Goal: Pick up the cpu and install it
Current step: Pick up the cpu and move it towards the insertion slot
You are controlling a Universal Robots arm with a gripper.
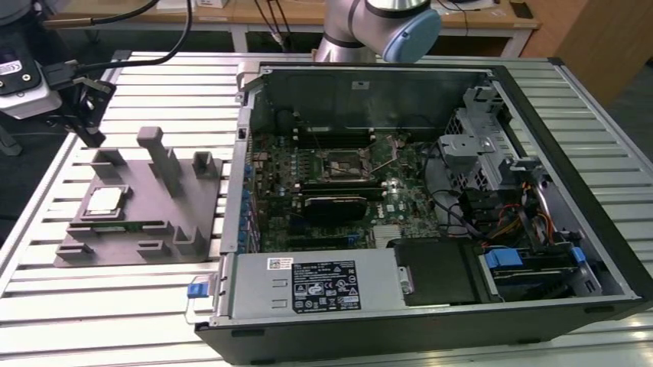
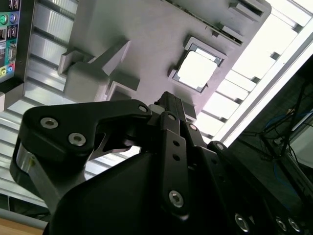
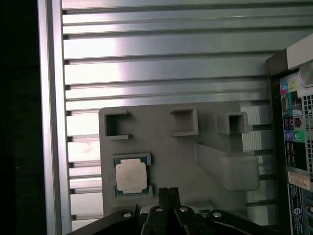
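The gripper is held above the grey fixture plate, clear of it, with nothing touched. In both wrist views the fingers are seen drawn narrow, almost together, and nothing is carried between them.

The cpu is seated flat in a shallow corner-bracketed pocket on the fixture plate, on the plate's side away from the open computer case. It has not been lifted.

Key relation: in the first wrist view the cpu is found just beside the line of the gripper, offset toward the fixture plate edge that is far from the case, and lower than the fingertips. The gripper is judged not to be centred over it. No long axis is given, since the chip is square. Its edges are set parallel to the fixture plate's edges.

Look of the cpu: a pale silvery metal top, a thin green border round it, low and flat. In the second wrist view its top is washed out bright by glare.

The black-framed socket is seen inside the case, well apart from the fixture plate.
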